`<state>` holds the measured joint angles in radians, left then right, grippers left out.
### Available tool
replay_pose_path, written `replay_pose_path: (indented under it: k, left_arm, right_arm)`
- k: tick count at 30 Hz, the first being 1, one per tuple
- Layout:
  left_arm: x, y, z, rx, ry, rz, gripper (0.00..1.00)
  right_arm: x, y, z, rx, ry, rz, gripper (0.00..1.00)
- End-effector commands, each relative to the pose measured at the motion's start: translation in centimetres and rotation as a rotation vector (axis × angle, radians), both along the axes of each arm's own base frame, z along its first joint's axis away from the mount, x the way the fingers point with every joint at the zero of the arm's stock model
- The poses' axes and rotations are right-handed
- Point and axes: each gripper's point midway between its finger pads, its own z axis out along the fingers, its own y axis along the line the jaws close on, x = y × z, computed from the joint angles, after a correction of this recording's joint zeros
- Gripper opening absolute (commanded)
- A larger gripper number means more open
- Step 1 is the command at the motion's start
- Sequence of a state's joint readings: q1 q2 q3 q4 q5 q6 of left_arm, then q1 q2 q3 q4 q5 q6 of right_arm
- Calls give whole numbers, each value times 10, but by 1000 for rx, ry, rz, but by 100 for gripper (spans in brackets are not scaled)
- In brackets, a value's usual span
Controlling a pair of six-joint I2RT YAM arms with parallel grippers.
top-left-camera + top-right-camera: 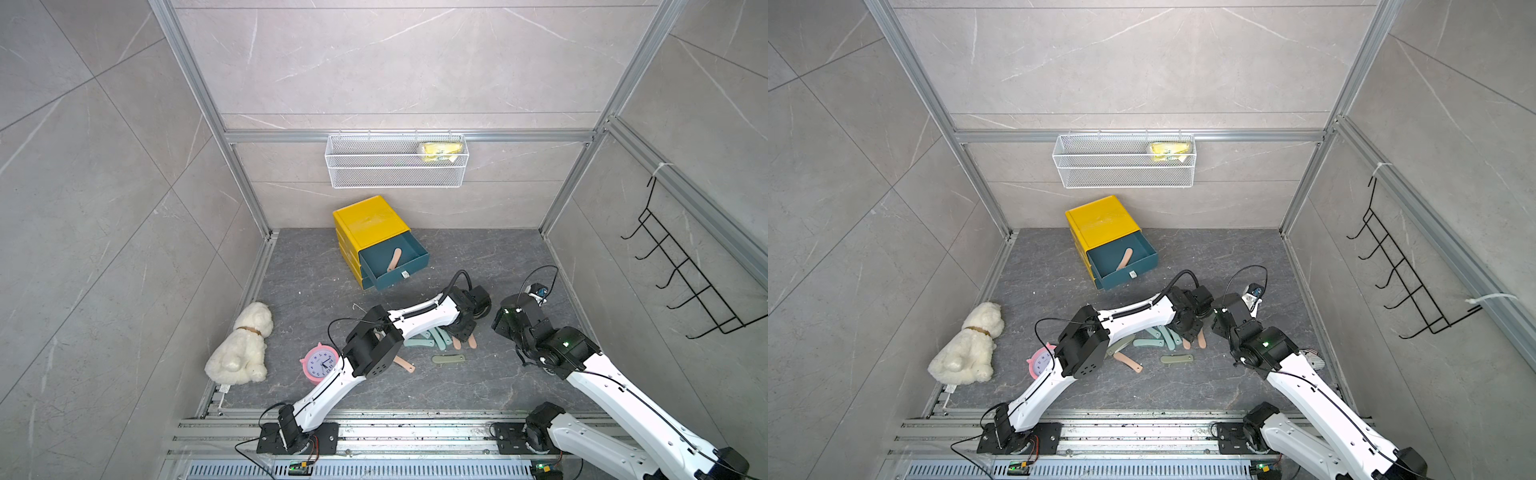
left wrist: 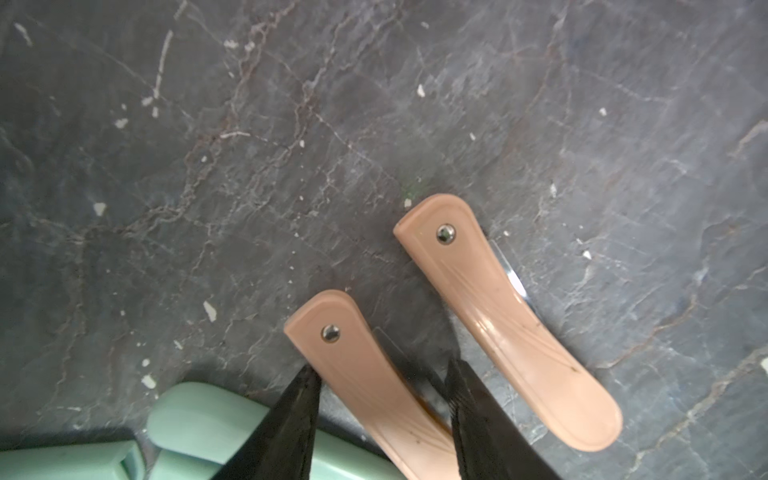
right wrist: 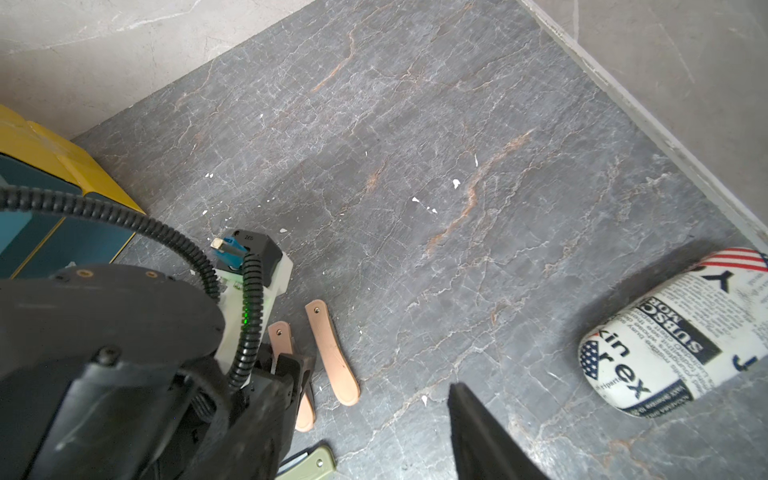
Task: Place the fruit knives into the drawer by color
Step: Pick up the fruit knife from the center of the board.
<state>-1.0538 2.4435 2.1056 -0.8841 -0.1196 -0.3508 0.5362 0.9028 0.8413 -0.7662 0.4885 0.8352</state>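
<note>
On the left gripper [image 2: 381, 365] the fingers [image 2: 473, 415] stood partly spread astride a pink knife [image 2: 357, 374] lying flat on the floor [image 2: 208, 166]. One tip met the knife's edge and the other showed a gap, so I judged the knife not yet clamped. A second pink knife [image 2: 511, 328] lay just beside it, at its 3 o'clock in both top views.

The right gripper [image 3: 380, 392] hung near that pair. Both fingers showed, set apart with nothing held between them, so I read the gripper as spread and empty.

Around them lay the rest of the pile: teal knives [image 1: 416, 343], an olive knife [image 1: 448, 358] and another pink one [image 1: 405, 365]. More were probably hidden under the left arm.

At roughly 11 o'clock from the pile stood the yellow chest [image 1: 368, 222]. Its top drawer [image 1: 397, 279] was pulled out with a single pink knife [image 1: 394, 260] inside, and the two lower drawers looked shut.

I took the job as barely begun. One pink knife was stowed, the other pinks remained, and no teal or olive had gone in, as far as I could see.
</note>
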Motion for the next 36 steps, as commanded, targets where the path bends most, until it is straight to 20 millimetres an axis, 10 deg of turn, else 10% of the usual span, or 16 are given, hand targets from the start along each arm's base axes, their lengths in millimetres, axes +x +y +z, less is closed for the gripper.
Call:
replay_pose_path:
  k: [1,16,36]
  left_arm:
    - [-8,33,-21,124,70,-38,53]
    - [-4,10,-17,40,65,-53,21]
    - [11,-21,67,-218,-80,-72,11]
  right_arm:
    - [1,0,-1,8,0,-1,64]
    - [2,2,-3,7,11,0,64]
    - [3,1,1,9,5,-7,64]
